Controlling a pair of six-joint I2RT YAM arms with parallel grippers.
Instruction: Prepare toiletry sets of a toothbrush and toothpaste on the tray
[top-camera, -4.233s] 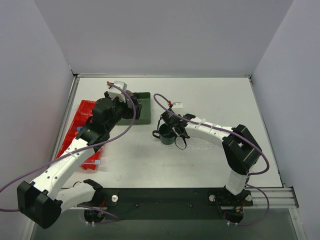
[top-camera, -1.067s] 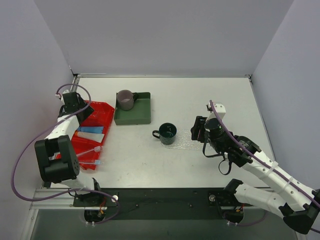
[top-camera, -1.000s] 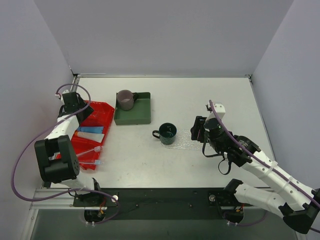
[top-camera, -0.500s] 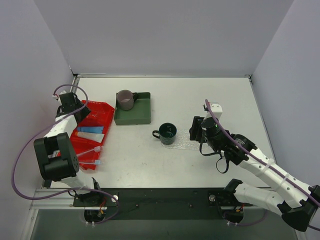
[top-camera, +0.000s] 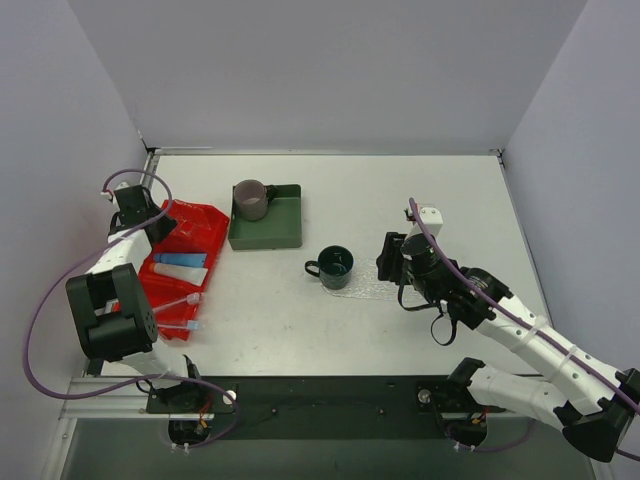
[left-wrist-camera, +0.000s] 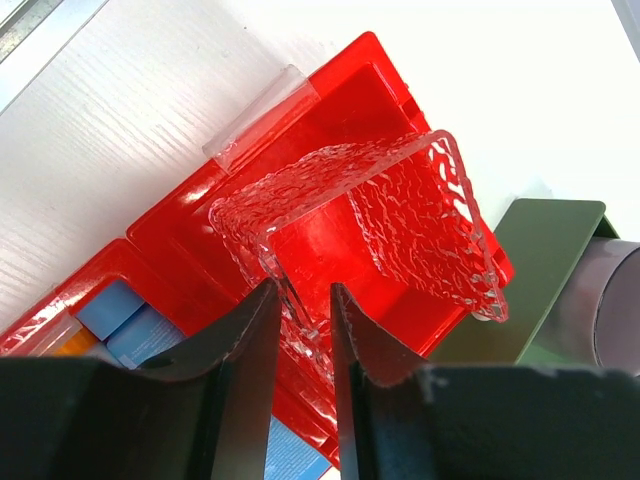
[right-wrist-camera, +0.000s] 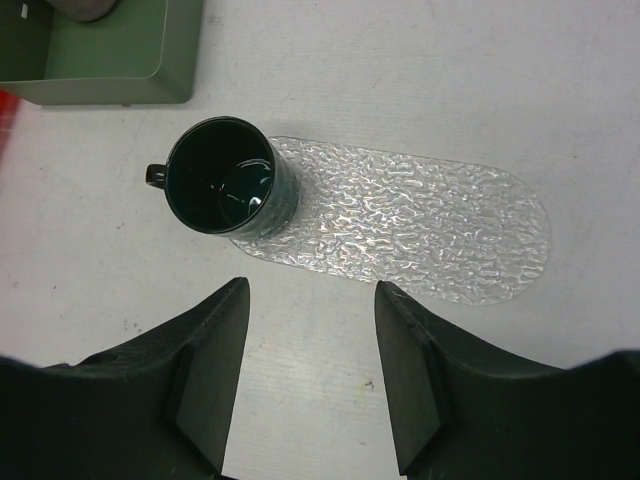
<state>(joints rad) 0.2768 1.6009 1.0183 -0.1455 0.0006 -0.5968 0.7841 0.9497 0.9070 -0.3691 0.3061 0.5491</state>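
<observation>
The left gripper (left-wrist-camera: 303, 295) is seen over the far compartment of the red bin (top-camera: 214, 218). Its fingers (left-wrist-camera: 250, 350) are drawn close, with only a narrow gap left. The edge of a clear sheet (left-wrist-camera: 420, 225) runs into that gap. Whether the edge is actually clamped cannot be told. The sheet is textured and bent, and it stands on edge inside that compartment, rising above the rim.

In the bin's middle part two toothpaste tubes (top-camera: 181, 260) are laid side by side. Nearer the arm bases two toothbrushes (top-camera: 172, 303) are laid across the bin, their blue ends turned toward its right rim.

The right gripper (right-wrist-camera: 310, 295) is held above the bare table (top-camera: 420, 190), its fingers (right-wrist-camera: 205, 370) spread wide with nothing between them. Just beyond it the tray (right-wrist-camera: 430, 225) is laid flat on the table. A dark green mug (right-wrist-camera: 222, 190) is stood upright on the tray's left end, with its handle pointing away from the tray.

Farther back, between mug and bin, a green box (top-camera: 280, 232) is placed. A grey mug (top-camera: 250, 199) is set in its far left corner. The bin and the tray are well apart.
</observation>
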